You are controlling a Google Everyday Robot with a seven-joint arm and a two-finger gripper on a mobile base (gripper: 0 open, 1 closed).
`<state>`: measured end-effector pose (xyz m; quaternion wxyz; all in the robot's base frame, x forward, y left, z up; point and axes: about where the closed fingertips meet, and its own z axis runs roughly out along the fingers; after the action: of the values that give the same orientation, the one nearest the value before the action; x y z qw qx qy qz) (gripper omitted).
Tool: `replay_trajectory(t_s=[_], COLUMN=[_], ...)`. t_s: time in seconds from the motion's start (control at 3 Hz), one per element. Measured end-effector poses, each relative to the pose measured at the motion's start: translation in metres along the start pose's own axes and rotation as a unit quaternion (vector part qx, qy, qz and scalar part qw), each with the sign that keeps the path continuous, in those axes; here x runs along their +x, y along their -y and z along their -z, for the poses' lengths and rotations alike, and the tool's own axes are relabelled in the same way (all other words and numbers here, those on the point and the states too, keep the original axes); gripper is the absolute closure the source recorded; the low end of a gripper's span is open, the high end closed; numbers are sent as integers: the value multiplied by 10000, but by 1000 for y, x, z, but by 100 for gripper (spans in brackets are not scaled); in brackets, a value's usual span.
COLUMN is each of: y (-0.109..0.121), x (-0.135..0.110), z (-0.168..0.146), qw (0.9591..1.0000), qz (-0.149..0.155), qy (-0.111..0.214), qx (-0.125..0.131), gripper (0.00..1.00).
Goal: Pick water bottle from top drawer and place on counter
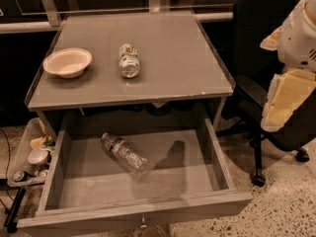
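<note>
**Approach to the bottle in the open drawer**

The bottle (124,154) lies on its side on the floor of the drawer (217,154), a little left of the middle and apart from all the walls. Its cap points to about 10 o'clock and its base to about 4 o'clock. The drawer stands pulled out below the counter (173,53). The gripper (284,100) hangs at 3 o'clock in the view, outside the drawer and well apart from the bottle; it is open.

The step in hand is, most likely, the approach. To do it well, the gripper should come in over the right wall and go down from above. It should be turned so that it closes across the long axis of the bottle, on the line from 1 to 7 o'clock. The middle of the body is a better place to take than the narrow neck. The thin plastic will probably give, and the round body may roll away, so a slow, centred closing is wise. The lift should go straight up, in front of the counter edge. On the counter, the bare area at 3 o'clock from the can (129,60) looks suitable; the bowl (67,62) is at 9 o'clock from it
</note>
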<state>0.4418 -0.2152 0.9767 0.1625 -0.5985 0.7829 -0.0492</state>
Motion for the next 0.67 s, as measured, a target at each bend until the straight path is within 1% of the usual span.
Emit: replay_trajectory(t_s=[0.33, 0.67], y=[-11, -31], x=[-19, -40], z=[-29, -84], qw=[10000, 9991], qz=[-50, -61], qy=[0, 29], qx=[-66, -430], gripper=[0, 0])
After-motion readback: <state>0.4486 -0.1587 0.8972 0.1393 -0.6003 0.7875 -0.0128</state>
